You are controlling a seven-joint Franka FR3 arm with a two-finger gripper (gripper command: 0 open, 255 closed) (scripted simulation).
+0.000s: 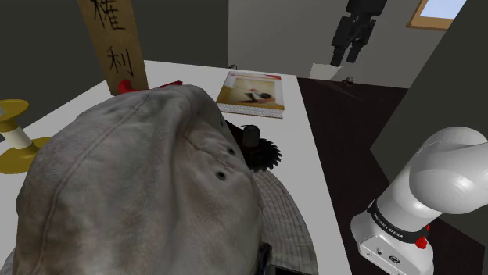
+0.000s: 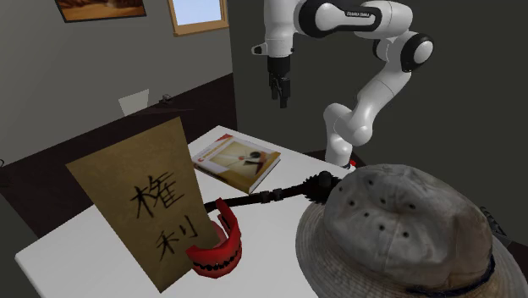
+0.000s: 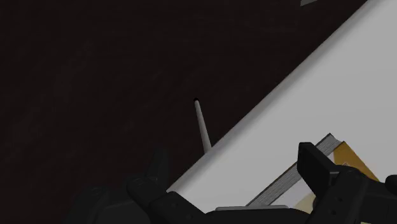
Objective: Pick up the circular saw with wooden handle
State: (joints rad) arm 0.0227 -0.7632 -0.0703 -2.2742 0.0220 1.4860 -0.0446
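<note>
The task was at its beginning, by my judgement. The gripper [image 2: 280,95] hung high in the air, well above the white table [image 2: 76,254]. In the second exterior view it stood at about 1 o'clock from the book [image 2: 237,161]. In the wrist view its two fingers [image 3: 156,170] were apart, with nothing between them but the table edge and a corner of the book.

The circular saw [image 1: 264,152] lay flat on the table and was drawn black. In the shoulder view its toothed blade looked out at about 2 o'clock from the big grey hat [image 1: 141,195], which covered part of it. In the second exterior view the saw [image 2: 317,186] was at the hat's 10 o'clock, and its long handle ran toward the sign board [image 2: 144,199].

Nothing was grasped. The approach, the descent, the closing and the lift all remained, and the hat just beside the blade may hinder the fingers.
</note>
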